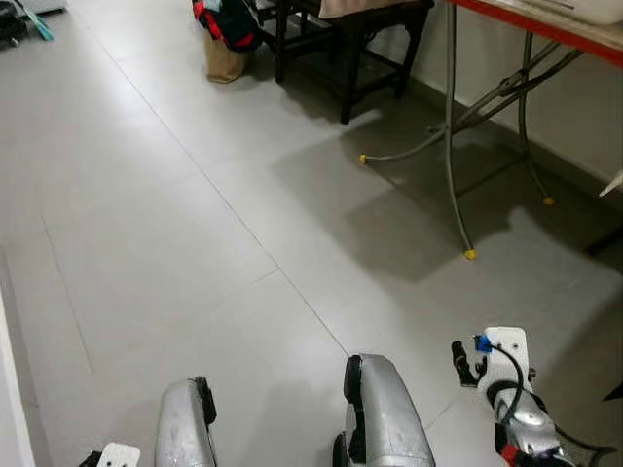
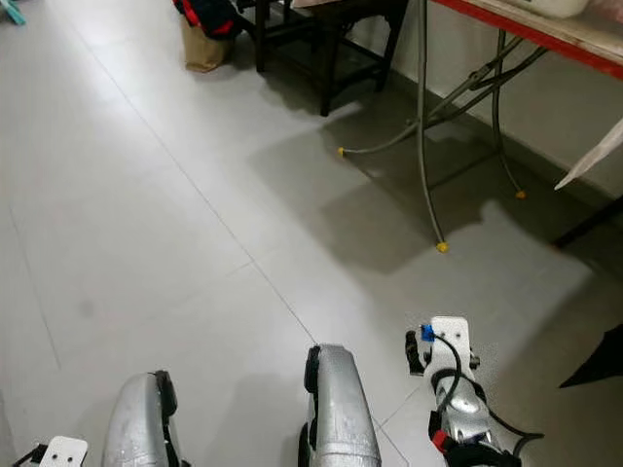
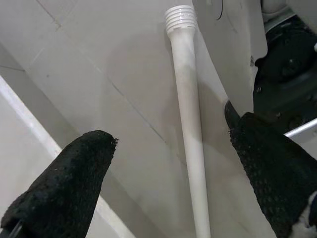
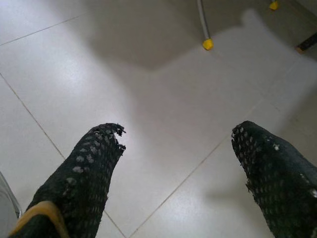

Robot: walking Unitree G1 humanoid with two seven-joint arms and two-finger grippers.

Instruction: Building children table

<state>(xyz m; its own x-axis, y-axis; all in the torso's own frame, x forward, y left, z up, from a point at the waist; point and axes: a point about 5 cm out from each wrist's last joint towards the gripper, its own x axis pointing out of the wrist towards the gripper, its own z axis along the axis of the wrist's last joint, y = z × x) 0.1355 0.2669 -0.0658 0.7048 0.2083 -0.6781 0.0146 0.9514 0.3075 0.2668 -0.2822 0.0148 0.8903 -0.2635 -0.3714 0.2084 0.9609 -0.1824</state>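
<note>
A white table leg with a threaded end runs along the pale floor tiles between the two black fingers of my left gripper. The fingers stand wide apart on either side of the leg and touch nothing; the gripper is open. My right gripper hangs open over bare floor tiles, with nothing between its fingers. The right wrist with its white camera mount shows low at the right in the eye views, and the left wrist's mount sits at the bottom left corner.
A folding table with a red edge stands at the right on grey metal legs with yellow feet. Dark wooden furniture and a paper bag stand at the back. A white edge runs along the left.
</note>
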